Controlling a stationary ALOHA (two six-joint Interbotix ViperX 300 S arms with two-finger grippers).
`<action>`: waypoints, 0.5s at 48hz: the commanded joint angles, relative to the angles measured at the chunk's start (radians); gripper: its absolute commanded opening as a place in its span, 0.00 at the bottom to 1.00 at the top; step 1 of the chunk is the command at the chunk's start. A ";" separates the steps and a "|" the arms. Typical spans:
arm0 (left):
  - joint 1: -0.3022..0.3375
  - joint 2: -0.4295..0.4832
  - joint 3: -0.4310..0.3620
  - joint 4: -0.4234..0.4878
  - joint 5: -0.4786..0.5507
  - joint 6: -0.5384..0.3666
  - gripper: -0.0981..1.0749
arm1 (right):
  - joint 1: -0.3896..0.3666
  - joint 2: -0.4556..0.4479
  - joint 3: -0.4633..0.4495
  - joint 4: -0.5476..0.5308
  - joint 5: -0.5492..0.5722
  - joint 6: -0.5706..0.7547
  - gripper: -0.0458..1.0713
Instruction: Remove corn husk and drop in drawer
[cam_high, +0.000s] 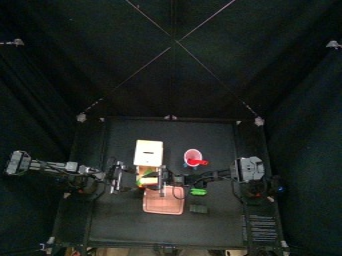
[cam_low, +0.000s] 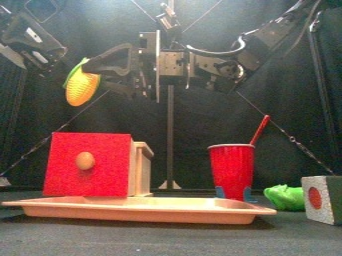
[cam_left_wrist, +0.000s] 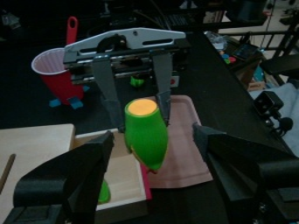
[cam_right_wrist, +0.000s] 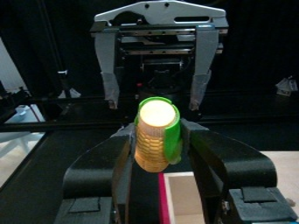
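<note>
High above the table hangs the corn (cam_low: 80, 82), a yellow cob with the light-green corn husk (cam_right_wrist: 176, 140) still along one side. My right gripper (cam_right_wrist: 158, 131) reaches across from the right and is shut on it, one jaw pressed against each flank. Facing it from the left, my left gripper (cam_left_wrist: 152, 138) stands wide open, with the husk-covered tip of the corn (cam_left_wrist: 146, 131) between its jaws and a gap on both sides. Below is the drawer box (cam_low: 90, 165), with a red front and a wooden knob.
A pink tray (cam_low: 147, 209) carries the drawer box, and a red cup (cam_low: 231, 170) with a straw stands behind the tray. To the right of the tray lie a bright-green object (cam_low: 283, 195) and a grey block (cam_low: 322, 198) with a red dot. Black curtains surround the table.
</note>
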 joint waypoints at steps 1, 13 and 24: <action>0.012 0.005 -0.015 -0.025 -0.003 -0.002 0.96 | -0.005 -0.058 -0.015 0.015 -0.003 0.000 0.60; 0.021 0.012 -0.029 -0.104 -0.011 -0.002 0.96 | -0.005 -0.060 -0.018 0.051 -0.005 0.000 0.60; 0.044 0.015 -0.032 -0.121 -0.012 0.000 0.96 | -0.005 -0.060 -0.023 0.074 -0.003 0.000 0.60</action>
